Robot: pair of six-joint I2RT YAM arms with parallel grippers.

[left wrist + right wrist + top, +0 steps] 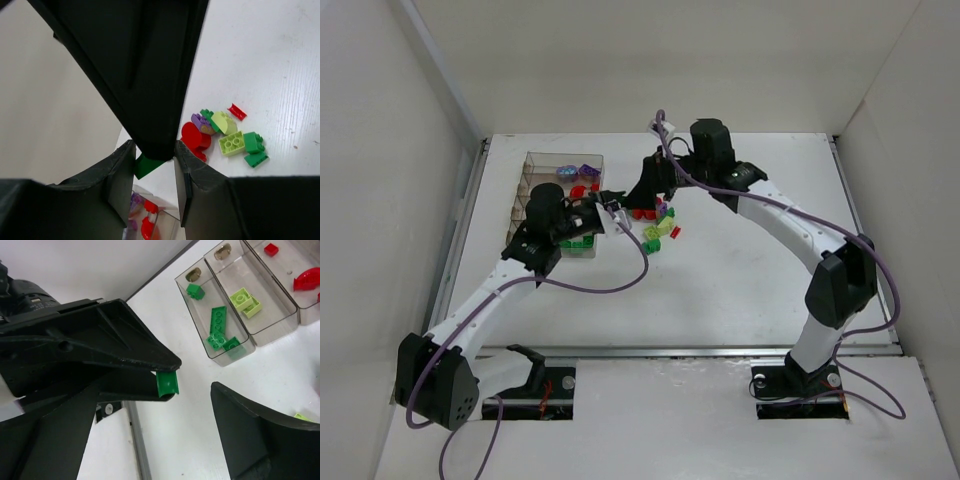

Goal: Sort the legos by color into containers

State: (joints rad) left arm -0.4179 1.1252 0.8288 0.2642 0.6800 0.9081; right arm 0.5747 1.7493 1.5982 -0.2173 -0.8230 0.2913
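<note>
The left tool (150,162) is seen pinching a dark green brick (145,168) between its two fingertips, with both pads pressed against the brick's sides; the brick is held above the table (750,270), just right of the clear tray (532,162) and close beside the right tool (646,196). The right tool's jaws are spread wide with nothing between them; a large black part, seemingly one of its fingers, is seen right above the brick in the left wrist view.

The tray is set at the far left of the table, near the left edge. Dark green pieces are seen in its nearest compartment, lime ones in the next, red beyond, and purple farthest.

The loose legos (658,226) are gathered in a small heap just right of the tray, beneath the two tools; red, lime, dark green and purple are seen among them. Bare table is left open to the right and on the near side, bounded by the enclosure walls (380,200) and the near rail (720,351).
</note>
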